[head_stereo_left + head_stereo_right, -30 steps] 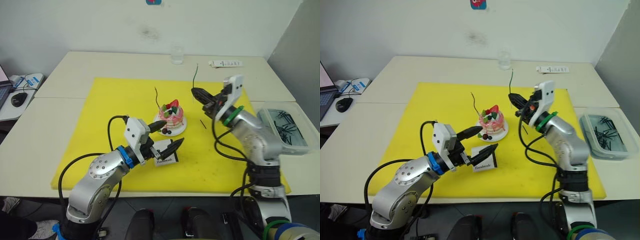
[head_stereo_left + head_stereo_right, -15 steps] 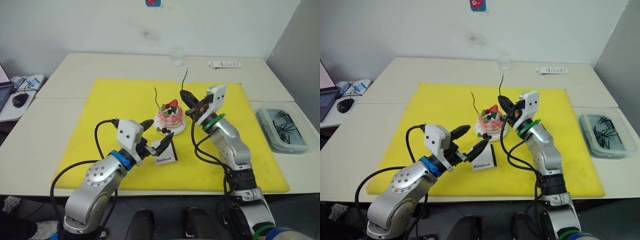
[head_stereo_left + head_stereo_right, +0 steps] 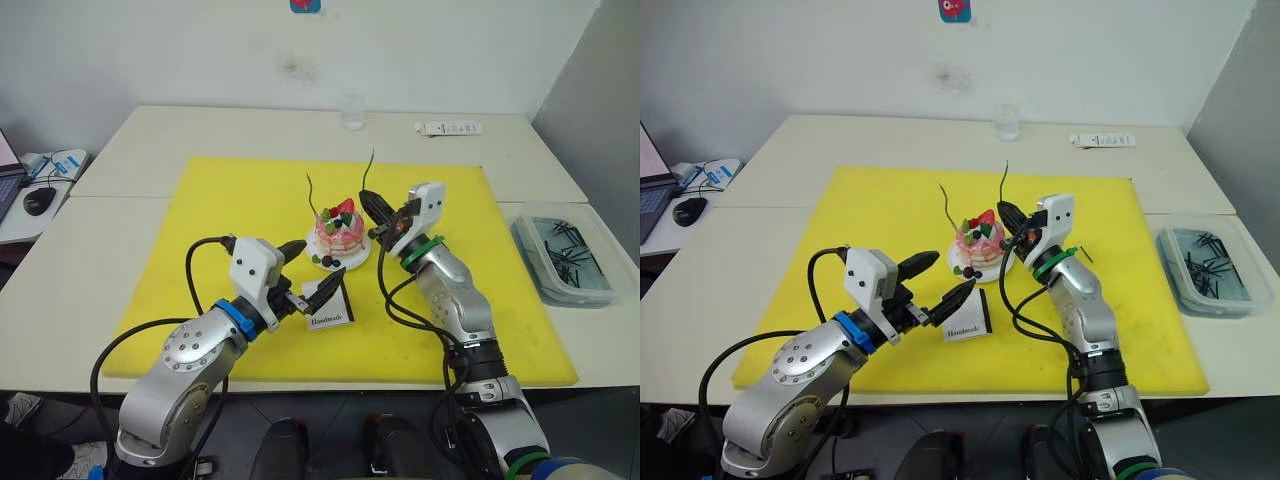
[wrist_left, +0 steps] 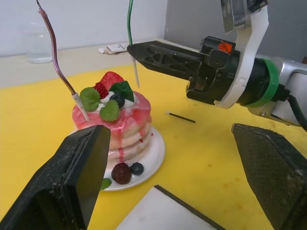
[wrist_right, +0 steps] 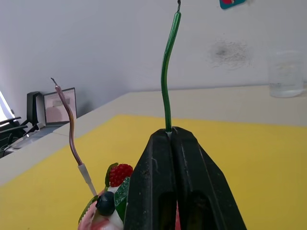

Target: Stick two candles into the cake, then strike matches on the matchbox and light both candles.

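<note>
A: Why do we hold the right gripper [image 4: 139, 50] level, just above the cake [image 3: 337, 232]?

B: We have its two black fingers pinched together on the green candle [image 5: 167, 76], gripping it low on the stem; the candle stands upright, and in the left wrist view its pale lower end hangs just over the strawberry side of the cake top, not yet in the icing; we judge this pose sets up a straight downward push.

A: And the left gripper [image 3: 314, 270]?

B: Its fingers stand spread apart, holding nothing; it hovers over the matchbox [image 3: 331, 317], which lies flat on the yellow mat [image 3: 220, 200] just in front of the cake plate [image 4: 154, 155]; we judge it waits there for the striking step.

A: Where do the remaining task items sit?

B: The first candle [image 4: 55, 52] is planted in the cake on the left side, leaning slightly; one match [image 4: 181, 117] lies on the mat just beside the plate, under the right arm.

A: How does the cake present?

B: Small, round, pink layers with white icing; topped with a strawberry, green leaves and dark berries; two loose berries rest on the white plate; both candles are thin, wavy and taller than the cake.
</note>
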Controlling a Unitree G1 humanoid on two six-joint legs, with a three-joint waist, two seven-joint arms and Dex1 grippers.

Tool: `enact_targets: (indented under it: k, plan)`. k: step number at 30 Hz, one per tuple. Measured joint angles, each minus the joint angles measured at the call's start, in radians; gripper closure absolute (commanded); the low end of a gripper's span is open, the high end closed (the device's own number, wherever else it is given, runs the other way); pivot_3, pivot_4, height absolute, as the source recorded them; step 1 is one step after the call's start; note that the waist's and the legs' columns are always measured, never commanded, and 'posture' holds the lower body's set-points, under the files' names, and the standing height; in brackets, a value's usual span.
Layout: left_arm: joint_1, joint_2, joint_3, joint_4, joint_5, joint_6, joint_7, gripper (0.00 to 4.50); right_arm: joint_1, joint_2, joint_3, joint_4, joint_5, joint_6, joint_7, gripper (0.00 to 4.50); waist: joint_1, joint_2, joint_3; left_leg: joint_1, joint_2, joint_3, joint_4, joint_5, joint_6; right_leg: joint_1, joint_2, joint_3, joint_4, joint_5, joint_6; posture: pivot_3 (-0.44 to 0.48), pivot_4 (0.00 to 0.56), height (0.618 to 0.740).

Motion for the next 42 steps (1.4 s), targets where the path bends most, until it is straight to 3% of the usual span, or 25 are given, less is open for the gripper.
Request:
enact_targets:
  k: [42]
  plan:
    - [-0.024, 0.020, 0.022, -0.001, -0.014, 0.037, -0.015, 0.00, 0.019, 0.007, 0.011, 0.033, -0.034, -0.035, -0.020, 4.46, 0.000, 0.000, 0.000, 0.000, 0.000, -0.001, -0.001, 0.000, 0.000, 0.000, 0.000, 0.000, -0.001, -0.001, -0.001, 0.000, 0.150, 0.740]
